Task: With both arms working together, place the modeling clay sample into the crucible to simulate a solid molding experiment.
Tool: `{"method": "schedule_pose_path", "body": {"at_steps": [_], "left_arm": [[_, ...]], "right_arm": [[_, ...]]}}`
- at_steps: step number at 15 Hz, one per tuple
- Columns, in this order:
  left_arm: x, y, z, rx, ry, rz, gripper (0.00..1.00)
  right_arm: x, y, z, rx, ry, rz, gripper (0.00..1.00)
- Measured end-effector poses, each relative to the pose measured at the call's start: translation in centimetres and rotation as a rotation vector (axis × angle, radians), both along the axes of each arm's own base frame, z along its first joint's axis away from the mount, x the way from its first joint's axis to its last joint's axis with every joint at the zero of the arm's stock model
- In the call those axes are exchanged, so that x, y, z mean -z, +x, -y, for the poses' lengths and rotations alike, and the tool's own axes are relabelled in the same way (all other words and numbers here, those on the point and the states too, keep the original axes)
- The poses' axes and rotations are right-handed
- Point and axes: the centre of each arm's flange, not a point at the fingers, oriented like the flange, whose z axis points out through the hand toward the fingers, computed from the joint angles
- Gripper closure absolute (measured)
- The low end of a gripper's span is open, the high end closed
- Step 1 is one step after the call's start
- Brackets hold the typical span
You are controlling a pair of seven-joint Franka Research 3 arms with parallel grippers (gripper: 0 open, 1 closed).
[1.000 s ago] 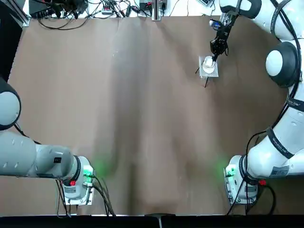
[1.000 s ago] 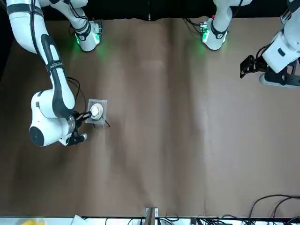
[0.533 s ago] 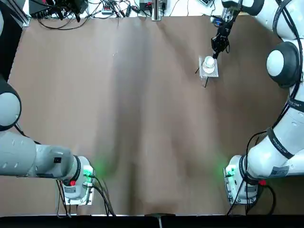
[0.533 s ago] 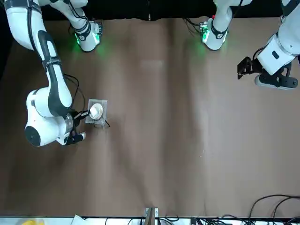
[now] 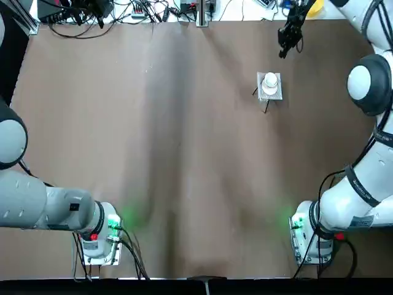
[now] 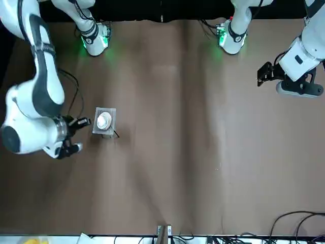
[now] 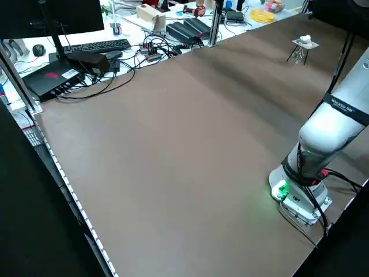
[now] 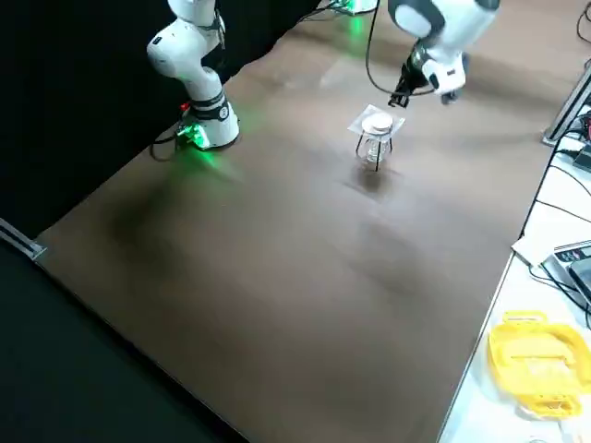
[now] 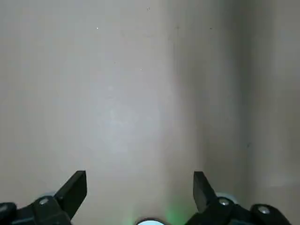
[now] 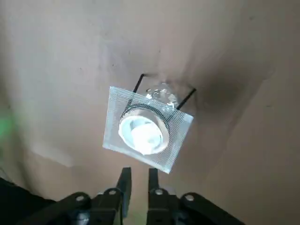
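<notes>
Beneath my two arms spreads the brown tabletop (image 5: 184,153). My left gripper (image 9: 139,172) hangs over its left side, well apart from the stand, fingers wide with bare table in view between them. My right gripper (image 10: 139,168) is above the table near the stand, to its right and a little farther from my bases; its fingers are parted by a narrow gap, nothing between them. The black-legged stand (image 8: 378,157) carries the square mesh pad (image 10: 112,126), with a clear glass vessel (image 10: 162,95) below. On the pad sits the white round crucible (image 10: 143,132). A bright white piece (image 10: 146,138) shows at it; I cannot tell whether that is the lid or the modeling clay sample.
</notes>
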Motion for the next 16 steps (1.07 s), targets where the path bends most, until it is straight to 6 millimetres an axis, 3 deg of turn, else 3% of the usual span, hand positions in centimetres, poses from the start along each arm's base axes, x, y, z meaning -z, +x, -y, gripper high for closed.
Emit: {"method": "schedule_pose_path", "body": {"at_steps": [1, 3, 5, 7, 10, 12, 15, 16], "left_arm": [[0.0, 0.0, -0.1, -0.001, 0.000, 0.000, 0.00], [0.0, 0.0, -0.2, -0.003, 0.000, 0.001, 0.00], [0.0, 0.1, -0.3, -0.005, 0.000, 0.002, 0.00], [0.0, 0.1, -0.3, -0.006, -0.001, 0.004, 0.00], [-0.1, 0.2, -0.5, -0.012, -0.010, 0.008, 0.00], [-0.1, 0.3, -1.0, -0.021, -0.012, 0.013, 0.00], [-0.1, 0.4, -1.4, -0.030, -0.016, 0.015, 0.00], [-0.1, 0.5, -1.5, -0.031, -0.016, 0.015, 0.00]], "right_arm": [[-1.8, -0.2, 0.5, -0.005, -0.027, 0.031, 0.77], [-5.1, -0.8, 1.1, -0.008, -0.113, 0.090, 0.61], [-7.9, -1.5, 0.7, 0.026, -0.209, 0.139, 0.59], [-10.3, -2.1, 0.5, 0.059, -0.245, 0.186, 0.44], [-13.7, -3.3, 1.4, 0.087, -0.243, 0.235, 0.42], [-15.1, -4.5, 1.7, 0.100, -0.225, 0.246, 0.41], [-15.6, -5.8, 1.9, 0.121, -0.206, 0.294, 0.21], [-15.4, -6.1, 1.9, 0.124, -0.204, 0.308, 0.21]]}}
